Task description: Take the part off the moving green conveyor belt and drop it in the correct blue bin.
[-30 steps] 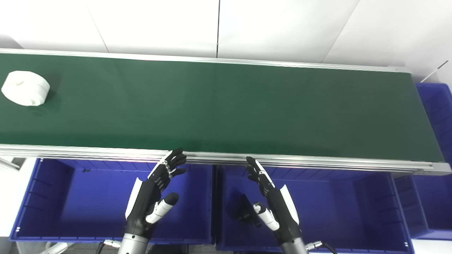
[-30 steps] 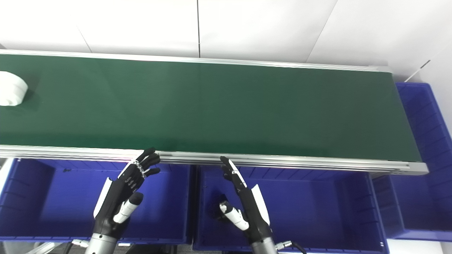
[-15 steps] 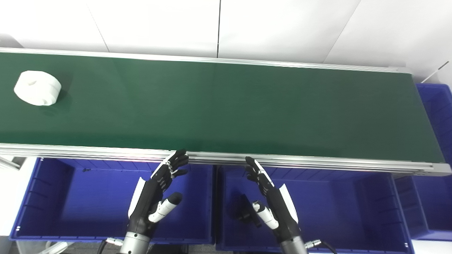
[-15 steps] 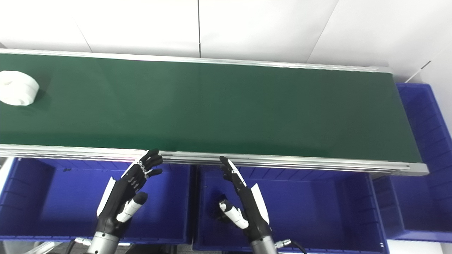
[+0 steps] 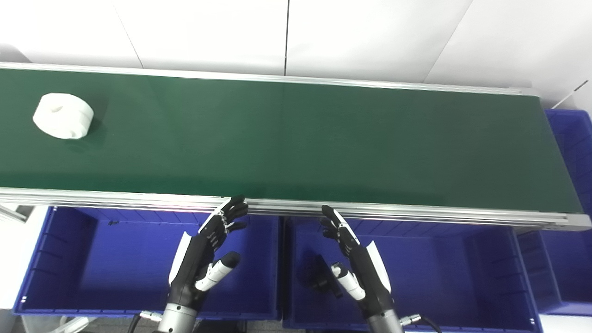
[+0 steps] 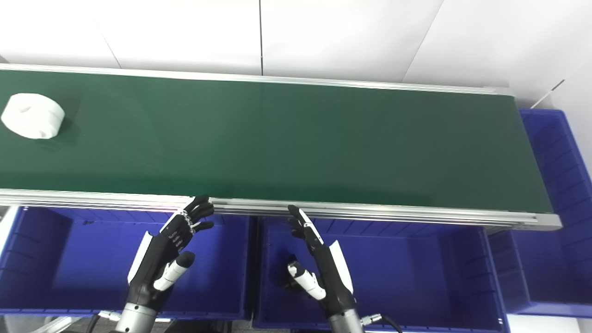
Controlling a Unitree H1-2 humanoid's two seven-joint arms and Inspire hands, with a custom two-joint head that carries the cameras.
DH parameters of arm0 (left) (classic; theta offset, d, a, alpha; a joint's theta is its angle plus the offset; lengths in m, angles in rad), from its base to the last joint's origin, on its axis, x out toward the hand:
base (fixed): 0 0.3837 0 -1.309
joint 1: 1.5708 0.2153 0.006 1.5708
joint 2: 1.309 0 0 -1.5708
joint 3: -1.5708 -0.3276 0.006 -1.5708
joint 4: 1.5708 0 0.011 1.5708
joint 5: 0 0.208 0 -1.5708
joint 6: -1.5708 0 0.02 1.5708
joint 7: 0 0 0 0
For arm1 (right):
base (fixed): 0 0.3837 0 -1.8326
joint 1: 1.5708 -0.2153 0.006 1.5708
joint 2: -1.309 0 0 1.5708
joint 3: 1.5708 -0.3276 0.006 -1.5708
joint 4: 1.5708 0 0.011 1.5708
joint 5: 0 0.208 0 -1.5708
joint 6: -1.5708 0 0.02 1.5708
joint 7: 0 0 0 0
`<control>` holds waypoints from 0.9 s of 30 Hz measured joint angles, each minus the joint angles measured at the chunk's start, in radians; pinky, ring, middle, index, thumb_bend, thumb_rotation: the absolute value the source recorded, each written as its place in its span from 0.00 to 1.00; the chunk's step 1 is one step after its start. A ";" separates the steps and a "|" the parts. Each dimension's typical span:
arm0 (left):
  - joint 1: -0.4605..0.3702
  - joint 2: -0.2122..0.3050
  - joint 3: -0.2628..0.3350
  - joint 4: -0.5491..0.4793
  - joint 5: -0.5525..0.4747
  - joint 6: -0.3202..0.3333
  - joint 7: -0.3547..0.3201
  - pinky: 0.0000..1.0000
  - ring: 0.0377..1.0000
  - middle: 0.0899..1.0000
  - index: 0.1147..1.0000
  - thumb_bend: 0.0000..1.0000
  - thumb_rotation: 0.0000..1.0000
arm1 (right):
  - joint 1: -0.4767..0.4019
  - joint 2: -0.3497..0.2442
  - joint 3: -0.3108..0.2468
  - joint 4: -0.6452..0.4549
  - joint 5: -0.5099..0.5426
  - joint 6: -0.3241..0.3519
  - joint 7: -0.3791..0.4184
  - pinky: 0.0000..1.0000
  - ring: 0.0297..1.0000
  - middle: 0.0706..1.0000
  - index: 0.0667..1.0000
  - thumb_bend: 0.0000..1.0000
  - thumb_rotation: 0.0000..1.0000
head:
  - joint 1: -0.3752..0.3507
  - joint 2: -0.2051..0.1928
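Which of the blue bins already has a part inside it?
The middle bin, under the right hand: a dark part lies on its floor. The left bin shows none; the bin at the belt's right end is cut off.

The green conveyor belt (image 5: 296, 138) is cut off by the left picture edge, so its far left end is not seen. Beside the belt's right end, a blue bin (image 6: 559, 152) is partly hidden behind the belt frame and, in the left eye view, cropped by the right picture edge. Below the belt's near rail, the left bin (image 5: 115, 263) and the middle bin (image 5: 439, 273) show their near rims just above the bottom edge. Inside the middle bin, a small dark object (image 5: 318, 273) is partly covered by the right hand (image 5: 358, 266); its shape cannot be told. Both forearms are cropped at the bottom edge.
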 measured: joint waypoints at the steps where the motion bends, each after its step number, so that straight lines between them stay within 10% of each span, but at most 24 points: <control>1: 0.000 0.000 -0.001 0.000 0.000 0.000 0.000 0.77 0.84 0.83 0.83 0.84 0.79 | 0.000 0.000 0.000 0.000 0.002 0.000 0.000 0.85 0.90 0.94 0.93 0.89 1.00 | 0.009 -0.003; 10: -0.009 -0.007 -0.009 0.067 0.004 -0.010 0.004 0.71 0.80 0.80 0.79 0.89 0.76 | -0.008 -0.023 0.012 0.023 0.028 0.000 -0.020 0.84 0.88 0.93 0.93 0.91 1.00 | 0.150 -0.107; 27: -0.020 -0.024 -0.025 0.110 0.053 -0.014 0.025 0.65 0.76 0.77 0.74 0.87 0.74 | -0.015 -0.119 0.088 -0.061 -0.022 -0.001 -0.192 0.82 0.89 0.93 0.96 0.90 1.00 | 0.293 -0.170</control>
